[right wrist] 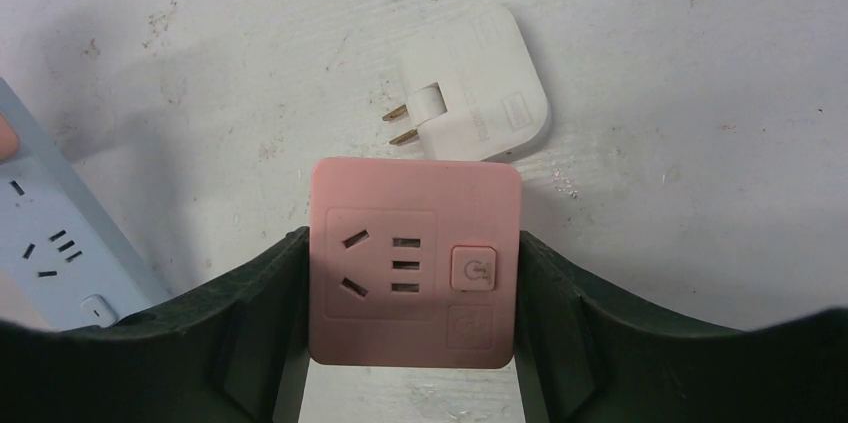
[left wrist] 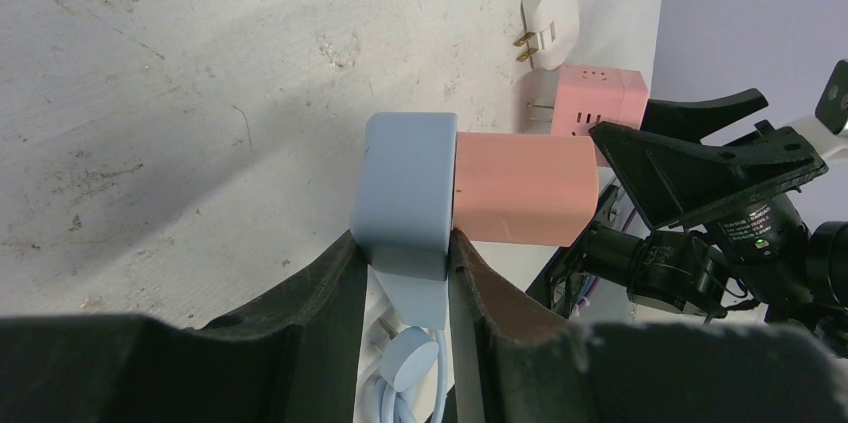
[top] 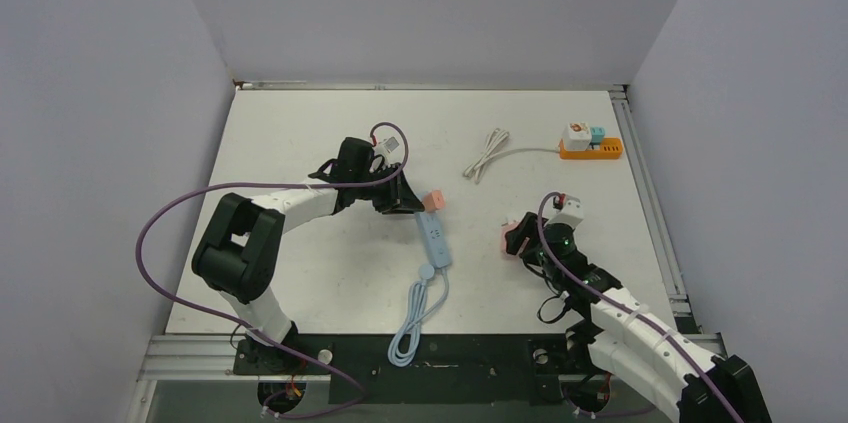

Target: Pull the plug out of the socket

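Observation:
My left gripper (left wrist: 405, 248) is shut on the end of a pale blue power strip (left wrist: 405, 193), its fingers pressing both sides. A salmon-pink plug block (left wrist: 520, 188) sits plugged into that strip; in the top view it shows as the pink plug block (top: 433, 200) beside my left gripper (top: 405, 201). My right gripper (right wrist: 412, 243) is shut on a pink cube socket (right wrist: 415, 263), socket face toward the camera. Just beyond it, a white plug (right wrist: 475, 93) lies loose on the table, prongs bare.
The blue strip (top: 435, 238) runs toward the near edge, and its coiled blue cable (top: 415, 318) hangs over that edge. At the back right lies an orange power strip (top: 590, 150) with small plugs in it, trailing a white cable (top: 487, 155). Walls enclose the table.

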